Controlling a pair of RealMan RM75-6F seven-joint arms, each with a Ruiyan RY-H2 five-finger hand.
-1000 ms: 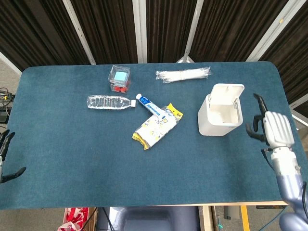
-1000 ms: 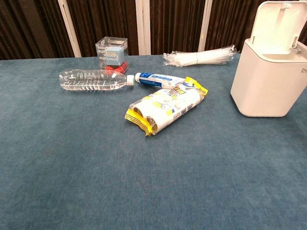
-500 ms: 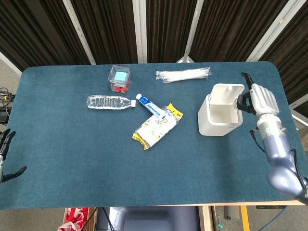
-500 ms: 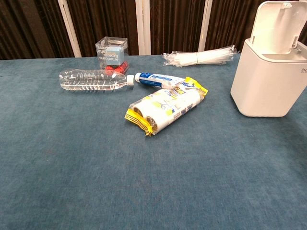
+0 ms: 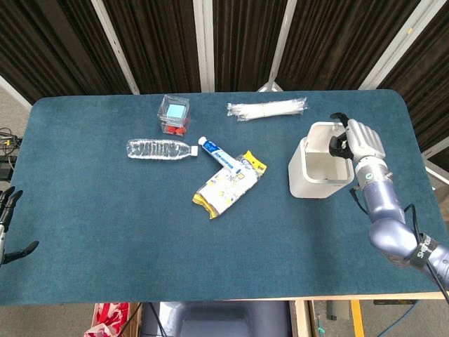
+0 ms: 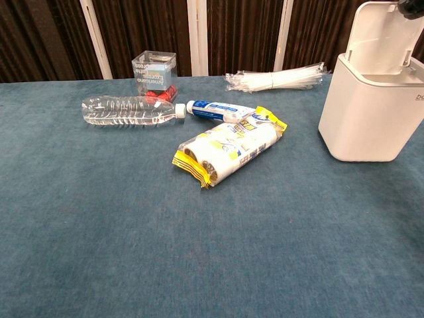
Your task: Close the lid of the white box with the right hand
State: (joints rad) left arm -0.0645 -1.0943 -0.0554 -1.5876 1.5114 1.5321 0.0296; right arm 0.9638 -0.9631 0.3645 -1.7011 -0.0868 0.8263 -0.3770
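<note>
The white box (image 5: 320,168) stands on the right part of the bench (image 5: 105,225), which has a blue cover. Its lid (image 5: 330,132) stands open, raised at the far side of the box, and in the chest view the lid (image 6: 384,36) is upright above the box (image 6: 372,109).

The right hand (image 5: 356,138) is at the top right corner of the lid. Its dark fingertips (image 5: 339,144) reach over the lid edge and seem to touch it, but I cannot tell how firmly. The fingers are curved and do not hold anything. In the chest view only a small dark part of this hand (image 6: 412,8) shows at the top edge.

The left hand (image 5: 7,232) is low at the left edge of the head view, above the edge of the bench, with the fingers apart and nothing in it.

Near the middle lie a clear water bottle (image 5: 160,149), a toothpaste tube (image 5: 216,154) and a yellow and white packet (image 5: 229,184). The tube touches the packet. Farther back are a small clear cube box (image 5: 174,114) and a bundle of straws in plastic (image 5: 266,109).
</note>
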